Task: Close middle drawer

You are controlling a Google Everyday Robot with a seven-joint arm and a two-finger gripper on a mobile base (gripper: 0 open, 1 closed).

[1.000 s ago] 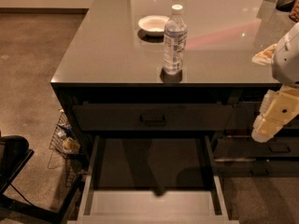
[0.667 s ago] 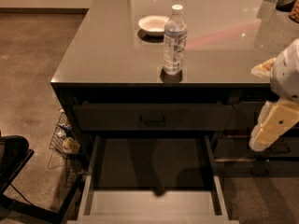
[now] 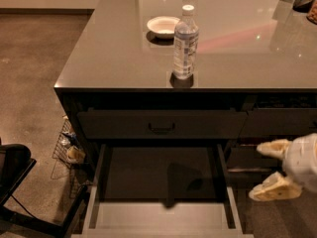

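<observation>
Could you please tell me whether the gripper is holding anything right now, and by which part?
Nothing is held: the gripper hangs open and empty to the right of the pulled-out middle drawer.

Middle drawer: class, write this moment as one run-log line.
task: close middle drawer | state: pulled out | gripper: open, right of the drawer, not touching it | step: push not yet begun

The desk [image 3: 109, 58] has a glossy grey top. A clear plastic bottle [image 3: 185, 43] with a white cap stands upright near its front edge. A small white bowl [image 3: 163, 26] sits just behind it, slightly left, apart from it. The hand [image 3: 255, 172] hangs off the desk at lower right, fingers spread.
</observation>
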